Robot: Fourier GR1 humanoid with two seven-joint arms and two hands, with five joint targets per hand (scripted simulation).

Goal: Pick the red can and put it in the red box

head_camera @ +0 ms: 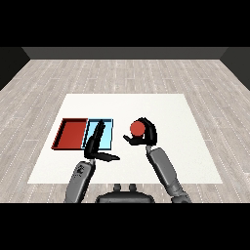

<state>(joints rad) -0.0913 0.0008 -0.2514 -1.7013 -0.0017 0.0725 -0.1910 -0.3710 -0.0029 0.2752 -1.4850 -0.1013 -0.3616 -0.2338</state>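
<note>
Red can right of the blue tray, clasped in the curled right hand. Left hand relaxed, fingers straight, lying over the blue tray, between can and red tray just left of the blue one. All on a white table; grey plank floor around, dark wall behind.
</note>
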